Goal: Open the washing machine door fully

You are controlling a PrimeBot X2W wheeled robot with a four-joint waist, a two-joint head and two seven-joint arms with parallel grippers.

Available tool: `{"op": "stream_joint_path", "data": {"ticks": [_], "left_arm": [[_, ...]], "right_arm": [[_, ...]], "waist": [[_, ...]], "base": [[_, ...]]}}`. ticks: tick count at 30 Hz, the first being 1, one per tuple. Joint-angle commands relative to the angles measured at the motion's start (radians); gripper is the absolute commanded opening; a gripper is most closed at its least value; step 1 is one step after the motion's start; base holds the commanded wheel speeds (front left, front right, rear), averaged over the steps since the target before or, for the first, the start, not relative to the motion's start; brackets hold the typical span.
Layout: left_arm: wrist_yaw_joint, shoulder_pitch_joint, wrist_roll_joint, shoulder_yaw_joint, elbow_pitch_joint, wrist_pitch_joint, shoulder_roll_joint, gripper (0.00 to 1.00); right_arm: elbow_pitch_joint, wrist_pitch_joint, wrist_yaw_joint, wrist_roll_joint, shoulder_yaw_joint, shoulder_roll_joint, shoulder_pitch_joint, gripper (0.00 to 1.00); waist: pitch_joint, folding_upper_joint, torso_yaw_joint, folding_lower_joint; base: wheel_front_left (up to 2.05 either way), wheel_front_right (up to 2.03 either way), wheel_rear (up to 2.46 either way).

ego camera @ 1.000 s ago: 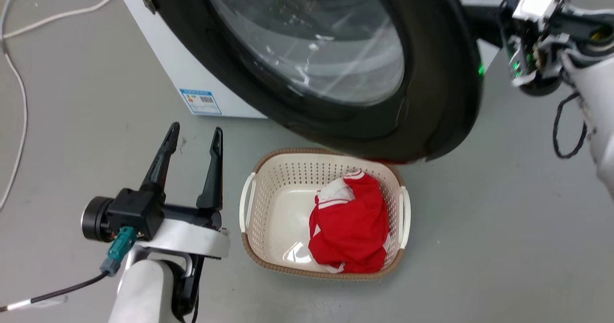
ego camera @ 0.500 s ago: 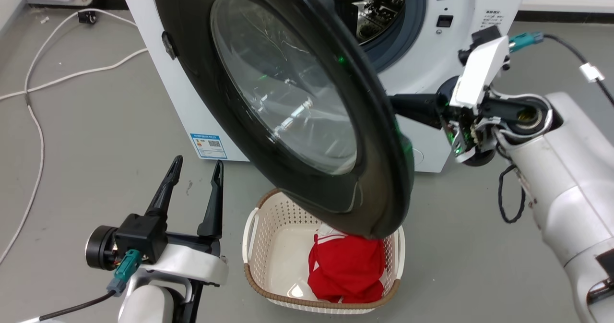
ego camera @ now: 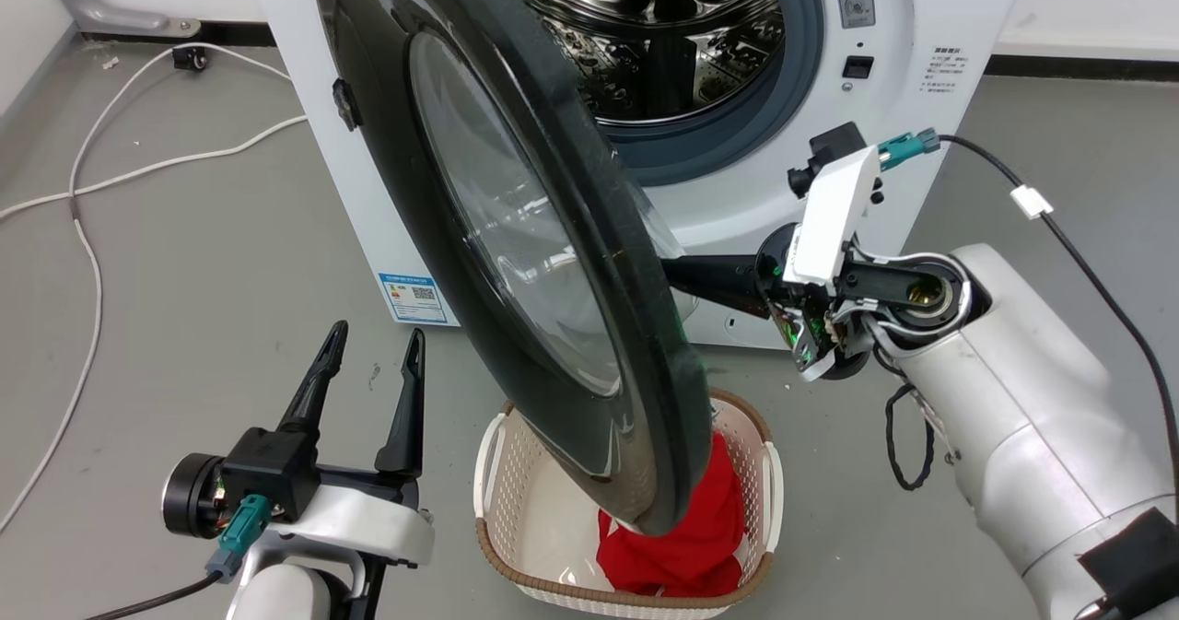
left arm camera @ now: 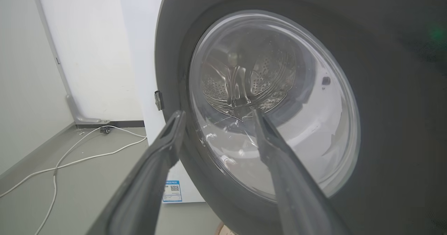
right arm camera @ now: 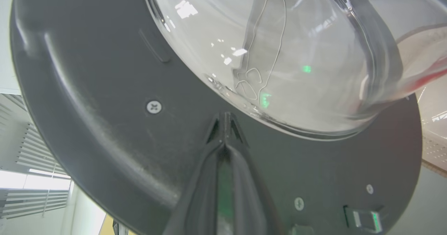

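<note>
The washing machine door (ego camera: 516, 233) stands partly swung out from the white machine (ego camera: 792, 187), hinged at its left, with the steel drum (ego camera: 645, 30) showing behind it. My right gripper (ego camera: 705, 281) reaches in behind the door. In the right wrist view its fingers (right arm camera: 225, 123) are shut together, with the tips against the door's dark inner face (right arm camera: 104, 105) just below the glass bowl. My left gripper (ego camera: 378, 330) stands open at the lower left, apart from the door. In the left wrist view it (left arm camera: 217, 114) faces the door's outer glass (left arm camera: 279, 98).
A cream laundry basket (ego camera: 488, 454) holding a red garment (ego camera: 700, 537) sits on the floor right under the door's lower edge. White cables (ego camera: 83, 187) trail over the grey floor at the left. A wall runs behind the machine.
The head camera has tilted up. The door has swung further out from the machine, baring more of the drum, with my right gripper following behind it. The left gripper has kept its place.
</note>
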Motion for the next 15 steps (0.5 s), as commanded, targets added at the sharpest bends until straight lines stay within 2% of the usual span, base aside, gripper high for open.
{"op": "stream_joint_path", "data": {"ticks": [1,11,15], "left_arm": [[0.0,0.011,0.006,0.003,-0.001,-0.003,0.001,1.0],[0.0,0.013,0.004,0.007,-0.006,-0.003,-0.008,1.0],[0.0,0.016,0.005,0.009,-0.007,-0.003,-0.01,1.0]], "right_arm": [[-0.01,-0.001,0.0,0.003,0.005,0.01,0.022,0.0],[-0.039,-0.021,0.0,0.011,0.007,0.027,0.057,0.0],[-0.075,-0.076,0.0,0.011,-0.02,0.022,0.07,0.0]], "waist": [[-0.002,0.0,0.001,0.0001],[-0.003,0.0,-0.001,0.0001],[-0.002,0.0,-0.005,0.0001]], "base": [[0.0,0.0,0.0],[0.0,0.0,0.0],[0.0,0.0,0.0]]}}
